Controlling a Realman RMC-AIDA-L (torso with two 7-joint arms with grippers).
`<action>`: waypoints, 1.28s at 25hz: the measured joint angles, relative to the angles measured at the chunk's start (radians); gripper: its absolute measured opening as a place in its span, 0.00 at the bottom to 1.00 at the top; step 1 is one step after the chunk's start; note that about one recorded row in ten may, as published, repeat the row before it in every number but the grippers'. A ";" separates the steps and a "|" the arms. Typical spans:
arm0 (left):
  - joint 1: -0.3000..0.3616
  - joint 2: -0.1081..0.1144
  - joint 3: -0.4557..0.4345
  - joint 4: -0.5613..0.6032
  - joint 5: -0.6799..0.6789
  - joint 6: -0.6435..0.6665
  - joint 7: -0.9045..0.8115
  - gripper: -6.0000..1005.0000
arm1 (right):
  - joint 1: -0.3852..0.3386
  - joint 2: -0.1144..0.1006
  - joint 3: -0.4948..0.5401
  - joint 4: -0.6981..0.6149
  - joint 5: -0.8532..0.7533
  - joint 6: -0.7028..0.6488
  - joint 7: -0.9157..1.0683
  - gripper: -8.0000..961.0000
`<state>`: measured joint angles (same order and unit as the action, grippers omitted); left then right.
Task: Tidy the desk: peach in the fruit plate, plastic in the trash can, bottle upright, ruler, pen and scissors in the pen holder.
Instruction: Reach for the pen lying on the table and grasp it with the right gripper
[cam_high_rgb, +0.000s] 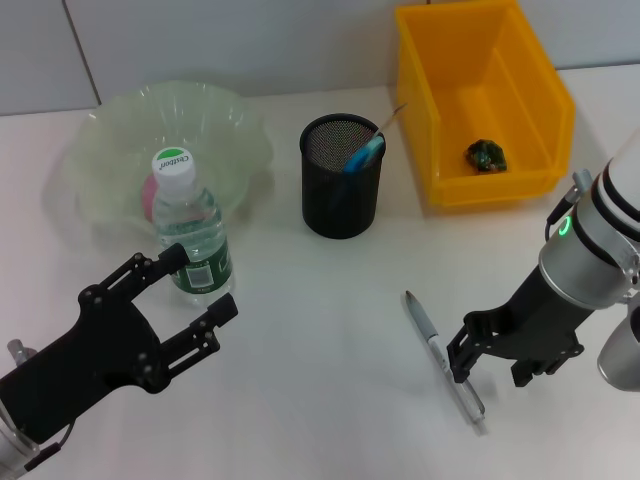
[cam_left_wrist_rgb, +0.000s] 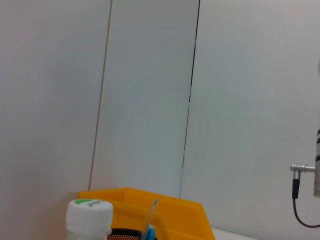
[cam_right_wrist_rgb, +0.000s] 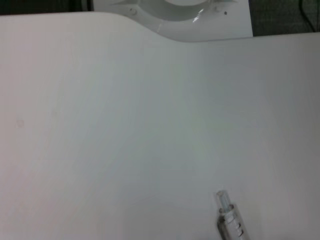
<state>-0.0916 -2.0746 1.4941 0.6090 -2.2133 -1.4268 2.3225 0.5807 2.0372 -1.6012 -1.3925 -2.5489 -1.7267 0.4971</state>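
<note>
You can see small green letters on the bottle's white cap (cam_high_rgb: 172, 162), but they are too tiny to read for sure. The bottle's label (cam_high_rgb: 207, 270) has white marks you cannot read either.

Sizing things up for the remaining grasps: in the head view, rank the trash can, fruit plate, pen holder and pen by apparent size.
1-2. Fruit plate and trash can: similar, too close to rank.
3. Pen holder.
4. Pen: long but thinnest, nearest the camera.

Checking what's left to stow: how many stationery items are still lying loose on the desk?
1: the pen beside the right pincer. Scissors and ruler stand in the pen holder.
</note>
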 joint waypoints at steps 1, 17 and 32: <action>-0.001 0.000 0.000 0.000 0.000 0.000 0.000 0.78 | 0.004 0.000 0.000 0.002 -0.001 0.001 0.000 0.69; -0.002 -0.001 0.003 -0.001 0.007 0.000 -0.004 0.78 | 0.011 -0.003 -0.011 0.012 -0.005 0.034 -0.030 0.69; -0.002 0.002 0.002 -0.003 0.005 0.000 -0.004 0.78 | 0.027 0.012 -0.034 0.043 -0.002 0.063 -0.035 0.69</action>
<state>-0.0936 -2.0729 1.4962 0.6059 -2.2085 -1.4266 2.3182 0.6074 2.0494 -1.6351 -1.3498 -2.5504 -1.6640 0.4617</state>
